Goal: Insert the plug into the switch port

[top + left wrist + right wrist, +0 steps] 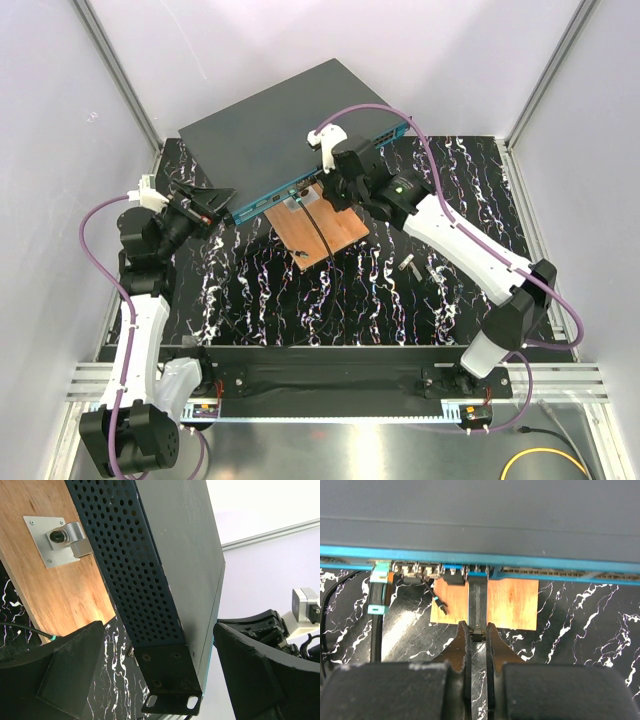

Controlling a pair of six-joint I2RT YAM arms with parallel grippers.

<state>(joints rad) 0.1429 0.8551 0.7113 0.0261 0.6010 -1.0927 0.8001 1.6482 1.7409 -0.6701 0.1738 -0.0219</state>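
Note:
The switch [275, 125], a flat dark grey box with a teal front face [545, 562], lies at the back of the table. My right gripper [477, 630] is shut on the near end of a slim dark plug [477, 600]. The plug runs straight over the copper-brown board [512, 602], and its far end meets a port in the teal face. How deep it sits is hidden. In the top view the right gripper [335, 183] is at the front face. My left gripper [160, 672] is open, its jaws on either side of the switch's left corner bracket [170, 680] without touching it.
A teal-tagged connector [380, 575] with a black cable sits in a port further left. A loose thin cable end [439, 605] lies on the board. A metal bracket [62, 537] is screwed to the board. Small metal parts [408, 265] lie on the black marbled mat.

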